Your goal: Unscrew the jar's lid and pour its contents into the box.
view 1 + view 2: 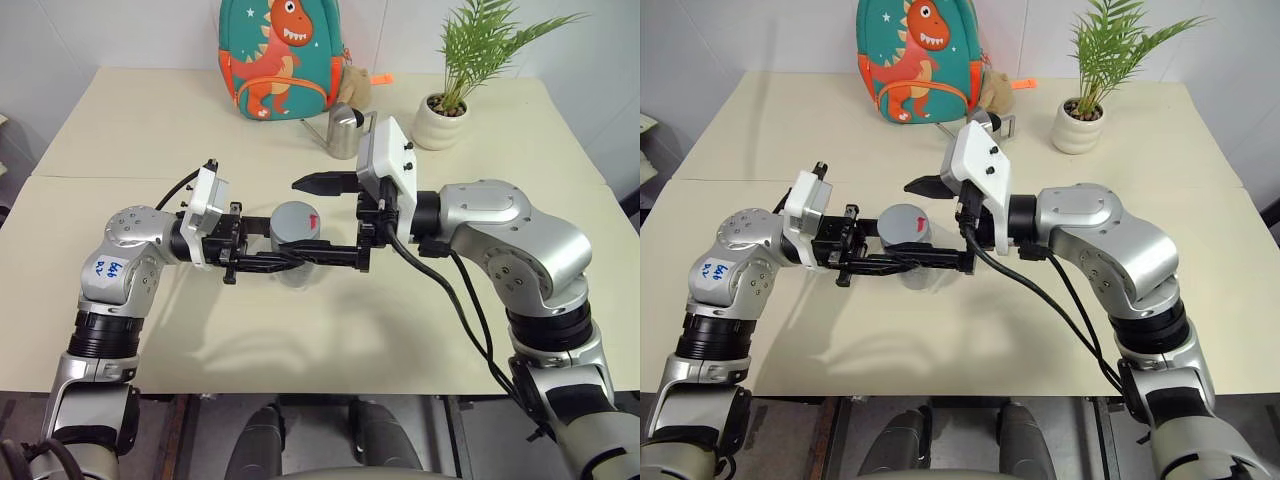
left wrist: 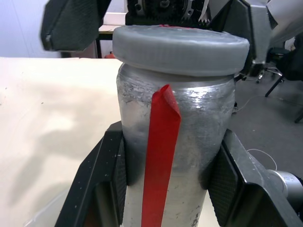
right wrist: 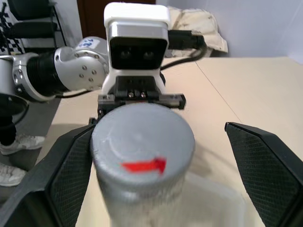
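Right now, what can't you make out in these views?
- Contents: the jar is opaque and the lid is on.
- Box: in the head views mostly behind the jar and the left pincer.
- Watering can: partly behind the right pincer mount.

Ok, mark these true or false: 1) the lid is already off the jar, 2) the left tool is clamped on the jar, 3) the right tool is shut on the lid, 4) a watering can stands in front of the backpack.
1) False: the lid sits on the jar.
2) True: the left tool grips the jar's body on both sides.
3) False: the right tool is open, with its fingers either side of the lid.
4) True: the watering can stands by the backpack.
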Motion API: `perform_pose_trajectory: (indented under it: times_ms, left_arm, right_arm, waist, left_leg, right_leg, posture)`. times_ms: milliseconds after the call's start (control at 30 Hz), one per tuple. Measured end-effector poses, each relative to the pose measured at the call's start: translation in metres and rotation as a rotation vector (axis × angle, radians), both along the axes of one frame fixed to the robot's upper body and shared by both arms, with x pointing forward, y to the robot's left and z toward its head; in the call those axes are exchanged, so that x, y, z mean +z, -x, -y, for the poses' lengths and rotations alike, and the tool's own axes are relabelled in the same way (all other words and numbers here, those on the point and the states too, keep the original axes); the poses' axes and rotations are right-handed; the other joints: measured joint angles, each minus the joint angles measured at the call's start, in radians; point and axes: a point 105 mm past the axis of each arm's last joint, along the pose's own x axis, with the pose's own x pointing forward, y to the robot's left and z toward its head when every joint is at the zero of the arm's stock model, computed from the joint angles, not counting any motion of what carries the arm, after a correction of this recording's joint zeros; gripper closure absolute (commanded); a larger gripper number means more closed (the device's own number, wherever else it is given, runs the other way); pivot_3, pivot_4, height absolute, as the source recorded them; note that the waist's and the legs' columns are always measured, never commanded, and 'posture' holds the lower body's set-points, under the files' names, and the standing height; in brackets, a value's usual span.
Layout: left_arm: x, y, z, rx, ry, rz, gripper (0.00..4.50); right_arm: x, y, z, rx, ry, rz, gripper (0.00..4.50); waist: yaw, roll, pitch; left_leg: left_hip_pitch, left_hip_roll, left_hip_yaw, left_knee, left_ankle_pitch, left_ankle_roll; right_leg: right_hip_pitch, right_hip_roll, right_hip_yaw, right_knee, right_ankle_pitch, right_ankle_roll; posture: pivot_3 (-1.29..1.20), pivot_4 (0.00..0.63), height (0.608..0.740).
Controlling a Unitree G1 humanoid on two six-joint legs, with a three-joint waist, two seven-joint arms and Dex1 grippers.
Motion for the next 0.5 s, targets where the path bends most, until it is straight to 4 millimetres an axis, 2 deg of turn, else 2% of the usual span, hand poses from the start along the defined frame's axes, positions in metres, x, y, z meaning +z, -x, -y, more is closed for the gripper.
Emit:
perform_pose_trajectory:
  times_ms: [500]
  left_arm:
    - [0.003,0.002,-0.004,0.002,-0.002,0.017,2.65]
  right_arm:
    - [0.000,-0.002,0.035,-0.126,0.036,-0.017,0.02]
  waist:
    - [0.001,0.000,0.000]
  left_leg:
    - [0.000,0.000,0.000,0.000,0.000,0.000]
  right_leg:
    - [0.000,0.000,0.000,-0.001,0.000,0.000]
  posture:
    - [0.00,0.150,0.740]
